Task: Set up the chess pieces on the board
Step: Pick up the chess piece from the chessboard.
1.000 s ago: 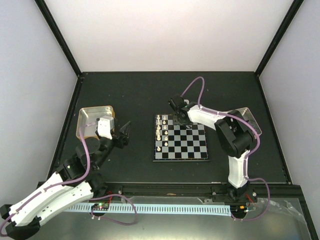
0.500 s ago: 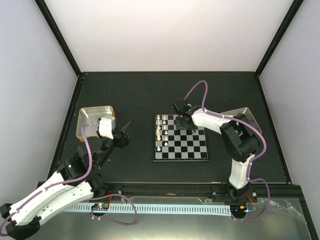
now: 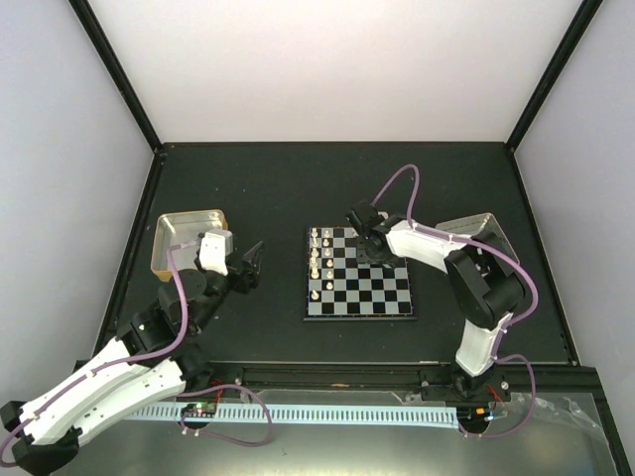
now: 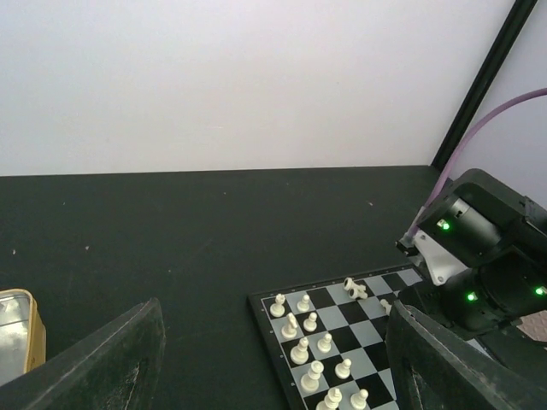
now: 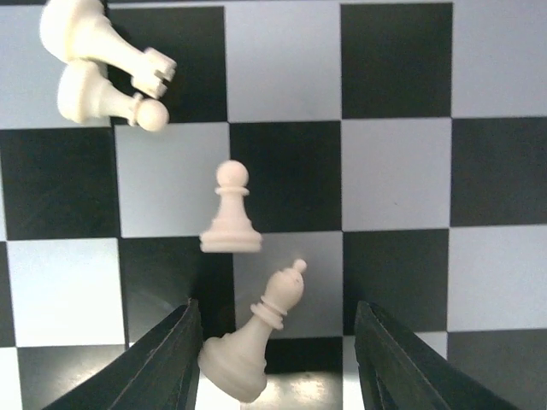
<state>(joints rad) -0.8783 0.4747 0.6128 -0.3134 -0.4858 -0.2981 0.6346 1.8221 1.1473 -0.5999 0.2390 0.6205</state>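
Observation:
The board [image 3: 382, 297] lies mid-table, with two rows of upright cream-white pieces [image 3: 317, 264] along its left side. My right gripper [image 3: 374, 252] is low over the board's far half. In the right wrist view it is open [image 5: 273, 342]; a white bishop [image 5: 252, 346] leans tilted between the fingers, its base by the left finger [image 5: 162, 363]. A white pawn [image 5: 231, 209] lies on its side just beyond it, and two pieces [image 5: 102, 73] lie toppled further off. My left gripper [image 3: 252, 260] is open and empty, left of the board [image 4: 376, 346].
A gold metal tray [image 3: 187, 233] sits behind the left gripper and shows at the left edge of the left wrist view [image 4: 13, 329]. A second tray [image 3: 488, 232] sits at the right, behind the right arm. Black frame posts stand at the table's corners.
My right gripper has slid a little to the right and away from the board's far edge. The left arm has shifted only slightly.

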